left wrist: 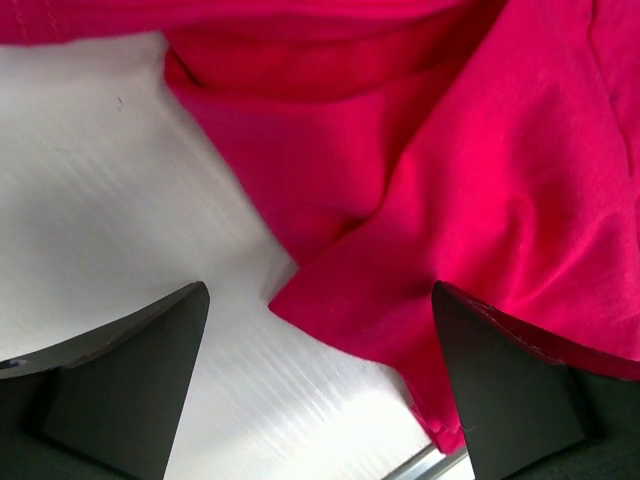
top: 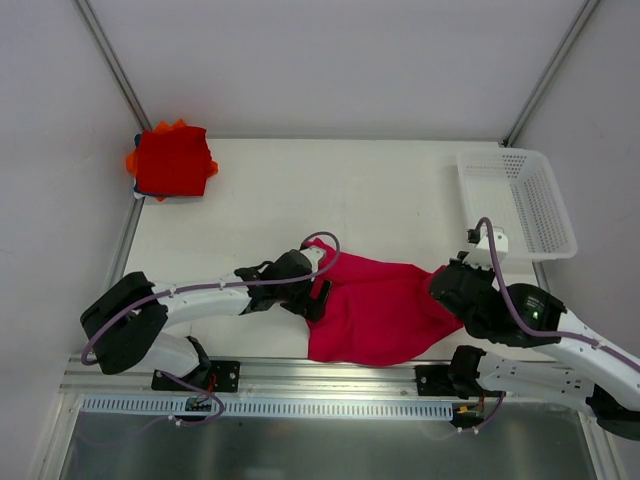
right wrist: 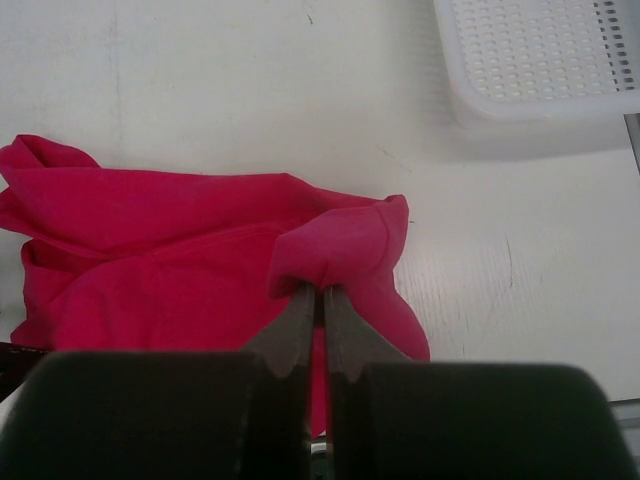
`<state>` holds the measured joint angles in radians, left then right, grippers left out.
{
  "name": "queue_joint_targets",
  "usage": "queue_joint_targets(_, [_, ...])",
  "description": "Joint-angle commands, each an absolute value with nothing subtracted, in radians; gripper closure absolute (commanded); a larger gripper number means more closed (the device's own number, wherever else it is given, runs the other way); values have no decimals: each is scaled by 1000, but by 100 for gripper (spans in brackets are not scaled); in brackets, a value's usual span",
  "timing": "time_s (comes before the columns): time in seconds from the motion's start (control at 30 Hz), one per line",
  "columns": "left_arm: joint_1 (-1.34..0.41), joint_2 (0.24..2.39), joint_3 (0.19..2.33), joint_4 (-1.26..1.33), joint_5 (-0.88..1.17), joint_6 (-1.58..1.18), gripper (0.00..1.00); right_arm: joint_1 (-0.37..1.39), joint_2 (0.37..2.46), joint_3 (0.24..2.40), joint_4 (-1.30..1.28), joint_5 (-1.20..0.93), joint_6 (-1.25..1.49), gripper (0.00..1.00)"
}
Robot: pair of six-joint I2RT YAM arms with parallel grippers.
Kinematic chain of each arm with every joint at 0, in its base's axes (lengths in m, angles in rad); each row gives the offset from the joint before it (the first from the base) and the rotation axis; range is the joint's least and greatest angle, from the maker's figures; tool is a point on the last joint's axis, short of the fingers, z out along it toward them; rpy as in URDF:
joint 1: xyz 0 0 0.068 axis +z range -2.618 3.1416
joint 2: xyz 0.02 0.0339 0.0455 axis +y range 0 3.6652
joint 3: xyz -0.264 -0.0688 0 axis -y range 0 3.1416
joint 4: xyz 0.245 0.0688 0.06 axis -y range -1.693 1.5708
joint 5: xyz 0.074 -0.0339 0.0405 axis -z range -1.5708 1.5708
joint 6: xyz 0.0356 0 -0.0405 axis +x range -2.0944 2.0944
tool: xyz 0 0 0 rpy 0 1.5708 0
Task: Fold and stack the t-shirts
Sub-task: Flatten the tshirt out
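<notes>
A crimson-pink t-shirt [top: 380, 310] lies crumpled near the table's front edge, between both arms. My left gripper [top: 318, 292] is at its left edge, open. In the left wrist view the dark fingers [left wrist: 130, 370] stand wide apart over a corner of the shirt [left wrist: 450, 180] and bare table. My right gripper [right wrist: 322, 290] is shut on a pinched fold at the right edge of the shirt [right wrist: 150, 260], which bulges up over the fingertips. A stack of folded t-shirts [top: 172, 160], bright red on top with orange and blue edges showing, sits at the table's far left corner.
A white perforated plastic basket [top: 520, 200] stands at the far right of the table, also in the right wrist view as the basket [right wrist: 540, 60]. A metal rail [top: 330, 375] runs along the table's front edge, just below the shirt.
</notes>
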<state>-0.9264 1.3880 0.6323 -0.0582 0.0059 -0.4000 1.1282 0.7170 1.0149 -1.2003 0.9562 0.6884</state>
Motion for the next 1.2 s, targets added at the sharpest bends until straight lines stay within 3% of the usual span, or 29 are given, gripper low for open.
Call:
queue_joint_targets(0.0, [-910,1417,614,-5,-9,-374,4,1126,735,1011,-1178,956,696,100])
queue_joint_targets(0.5, [-908,1460,607,58,61,-385,12,1126,761,1006,-1177,969,704,100])
queue_joint_targets(0.63, [-908,1425,601,32,71,-396,35,1124,767,1003,-1177,968,709,100])
queue_joint_targets(0.7, [-910,1407,598,18,72,-400,40,1124,767,999,-1177,968,709,100])
queue_joint_targets(1.17, [-913,1243,543,-90,72,-428,46,1124,793,989,-1177,968,732,99])
